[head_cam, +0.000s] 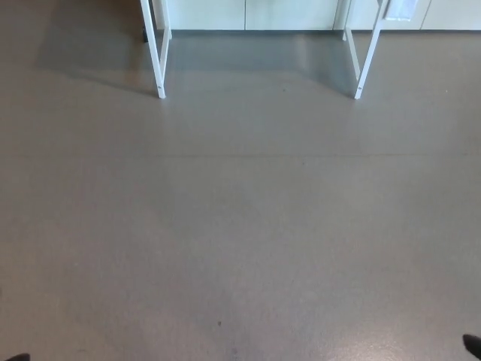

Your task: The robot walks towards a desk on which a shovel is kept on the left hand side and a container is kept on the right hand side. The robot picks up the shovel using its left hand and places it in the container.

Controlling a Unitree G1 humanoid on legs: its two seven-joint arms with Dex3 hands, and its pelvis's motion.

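The floor is a plain grey-brown, matt and faintly speckled — darker in the shadow near the top. The desk legs are white. Behind them the wall panels are pale, off-white — with thin grey seams.

Only two matte bits of body, cut off by the lower edge: a rounded black tip at right. A flat black sliver at left, too small to identify.

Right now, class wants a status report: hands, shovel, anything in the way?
Hands not in view. Shovel and container not visible, only white desk legs ahead. Grey floor between here and desk, nothing on it.
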